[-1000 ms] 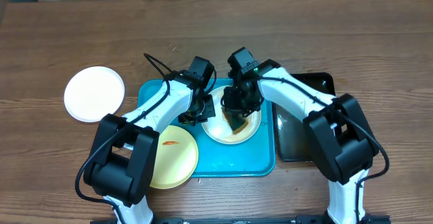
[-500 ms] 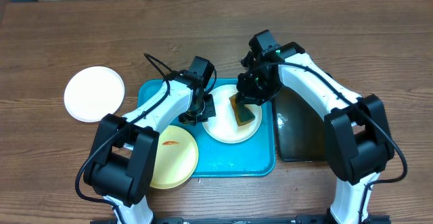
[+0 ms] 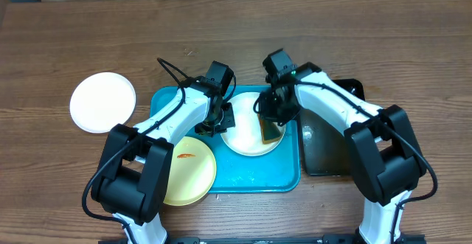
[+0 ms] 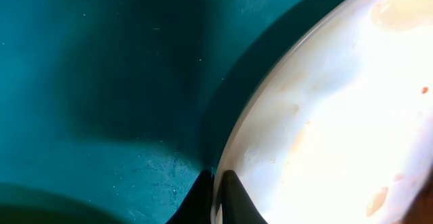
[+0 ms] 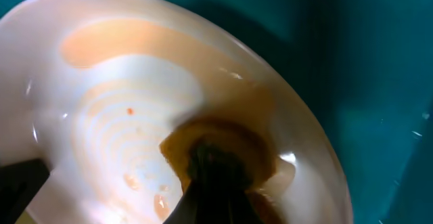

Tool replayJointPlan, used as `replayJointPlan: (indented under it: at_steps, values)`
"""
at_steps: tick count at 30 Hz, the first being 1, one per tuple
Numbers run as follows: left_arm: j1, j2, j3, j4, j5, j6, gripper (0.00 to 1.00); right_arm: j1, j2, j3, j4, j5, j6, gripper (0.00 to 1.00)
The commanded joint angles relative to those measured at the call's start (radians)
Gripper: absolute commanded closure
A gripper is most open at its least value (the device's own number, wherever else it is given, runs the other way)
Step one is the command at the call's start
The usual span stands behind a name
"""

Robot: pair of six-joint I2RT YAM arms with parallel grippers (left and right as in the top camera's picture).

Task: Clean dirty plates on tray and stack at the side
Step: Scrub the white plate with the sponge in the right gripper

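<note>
On the turquoise tray (image 3: 251, 172) lies a white plate (image 3: 243, 137) with faint orange smears. My left gripper (image 3: 221, 120) is shut on its left rim; in the left wrist view the dark fingertips (image 4: 218, 183) pinch the plate's edge (image 4: 338, 116) over the tray (image 4: 101, 82). My right gripper (image 3: 271, 121) is shut on a yellow-brown sponge (image 3: 271, 132), pressed against the plate's right side. The right wrist view shows the sponge (image 5: 216, 139) on the wet plate (image 5: 135, 82) under the gripper (image 5: 213, 176). A pale yellow plate (image 3: 190, 170) with an orange smear overlaps the tray's lower-left corner.
A clean-looking white plate (image 3: 103, 102) rests on the wooden table left of the tray. A black basin of dark water (image 3: 328, 148) stands against the tray's right side. Both arms cross over the tray's upper half.
My right gripper carried the sponge from the plate's middle up toward its top right, then back down onto its right side. The left gripper has held the rim without moving.
</note>
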Motion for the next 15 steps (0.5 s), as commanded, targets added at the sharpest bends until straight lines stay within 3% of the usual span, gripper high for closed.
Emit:
replayJointPlan:
  at_steps: [1, 9, 15]
  values:
    - [0.002, 0.002, 0.009, 0.001, -0.003, 0.013, 0.94, 0.031, -0.034, -0.048, 0.040, -0.011, 0.036, 0.96]
    - [0.002, 0.002, 0.009, 0.001, -0.003, 0.013, 0.94, 0.112, -0.034, -0.076, 0.198, -0.098, 0.036, 0.96]
    - [0.002, 0.002, 0.009, 0.001, -0.003, 0.013, 0.94, 0.075, -0.047, -0.045, 0.259, -0.134, 0.035, 0.96]
